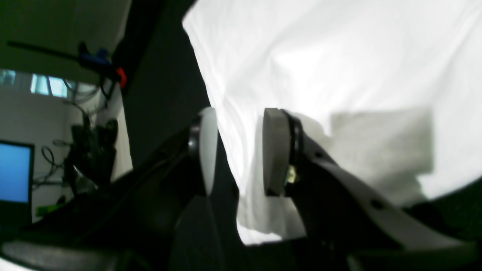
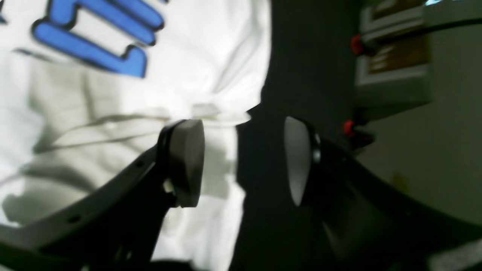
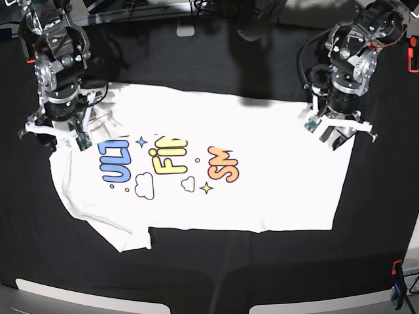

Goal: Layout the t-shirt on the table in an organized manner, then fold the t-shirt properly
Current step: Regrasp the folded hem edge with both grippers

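Shirt spread flat, both claws released

The t-shirt [image 3: 196, 176] lies print-up mid-worktop [image 3: 262, 261]. The left claw [image 1: 235, 150] at 2 o'clock and the right claw [image 2: 243, 162] at 10 o'clock gape empty over its edges; smooth the bunched 9 o'clock sleeve before folding.

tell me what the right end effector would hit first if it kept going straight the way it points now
Probably the side edge of the t-shirt: the right end effector, open, straddles the line where white cloth meets the table. Depth is unclear, so bare table could come first.
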Controlling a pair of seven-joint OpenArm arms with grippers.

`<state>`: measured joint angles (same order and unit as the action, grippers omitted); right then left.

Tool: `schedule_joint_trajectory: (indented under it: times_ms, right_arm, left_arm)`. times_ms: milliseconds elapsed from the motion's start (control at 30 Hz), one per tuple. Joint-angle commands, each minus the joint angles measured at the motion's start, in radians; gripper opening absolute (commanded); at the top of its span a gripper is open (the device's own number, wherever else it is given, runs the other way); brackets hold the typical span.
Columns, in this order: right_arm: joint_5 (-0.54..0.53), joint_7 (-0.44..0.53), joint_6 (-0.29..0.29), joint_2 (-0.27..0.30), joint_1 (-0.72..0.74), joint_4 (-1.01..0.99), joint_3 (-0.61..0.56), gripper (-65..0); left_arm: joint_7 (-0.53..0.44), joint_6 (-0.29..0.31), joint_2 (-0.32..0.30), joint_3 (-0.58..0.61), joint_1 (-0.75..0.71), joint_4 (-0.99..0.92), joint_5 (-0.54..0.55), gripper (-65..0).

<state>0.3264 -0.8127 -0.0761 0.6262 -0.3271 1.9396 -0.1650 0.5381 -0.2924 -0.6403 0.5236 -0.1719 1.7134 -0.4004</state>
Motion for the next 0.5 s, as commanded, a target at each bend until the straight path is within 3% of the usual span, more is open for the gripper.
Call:
schedule_joint_trajectory:
  times_ms: [0,167,267,300,400,467]
  right_arm:
    - [0.008,0.002,-0.014,0.014,-0.004,0.029,0.007,-31.9]
    - [0.019,-0.008,-0.013,0.014,-0.126,0.136,0.007,-32.1]
    - [0.034,-0.015,-0.003,0.014,-0.229,0.225,0.007,-32.1]
    - [0.045,-0.015,0.011,0.014,-0.267,0.249,0.007,-32.1]
    - [0.064,-0.018,0.040,0.016,-0.359,0.269,0.007,-32.1]
    - [0.064,-0.018,0.048,0.017,-0.406,0.269,0.007,-32.1]
  left_arm:
    - [-0.002,-0.034,-0.010,-0.005,0.008,0.016,-0.017,-45.8]
    - [0.031,-0.034,-0.006,-0.005,-0.008,0.026,-0.027,-45.8]
    - [0.041,-0.030,-0.006,-0.005,-0.040,0.042,-0.109,-45.8]
    - [0.066,0.000,-0.006,-0.005,-0.053,0.055,-0.129,-45.8]
    - [0.129,0.184,-0.015,-0.005,-0.102,0.095,-0.124,-45.8]
    - [0.108,0.238,-0.029,-0.004,-0.135,0.102,-0.110,-45.8]
